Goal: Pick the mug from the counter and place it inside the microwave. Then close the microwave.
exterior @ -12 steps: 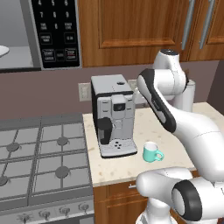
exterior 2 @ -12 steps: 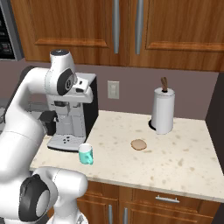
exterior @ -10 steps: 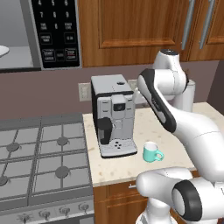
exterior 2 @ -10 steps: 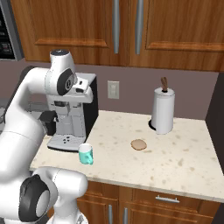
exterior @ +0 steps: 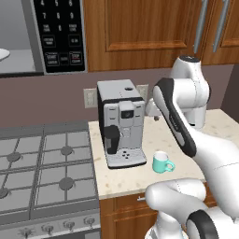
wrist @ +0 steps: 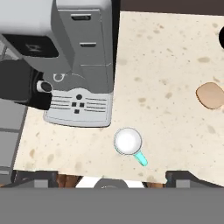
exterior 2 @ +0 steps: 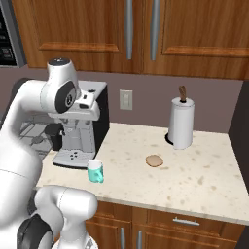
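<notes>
- While the small teal ceramic mug (exterior: 162, 163) sits upright on the beige speckled stone counter (exterior 2: 194, 175), nothing's touching it.
- Gripper (wrist: 111, 177) hangs high above, fingers spread wide.
- Grey-black coffee machine (exterior: 120, 123) stands just beside the mug.

My two base cameras flank the arm; my hand camera looks straight down; all share the beige speckled stone counter (exterior: 140, 175) (exterior 2: 194, 175) (wrist: 175, 87).

Obstacle: coffee machine (wrist: 81, 57), just beside mug (wrist: 128, 142). Free: bare counter (wrist: 166, 131) on the mug's other sides; flat brown disc (wrist: 211, 95) well apart.
</notes>
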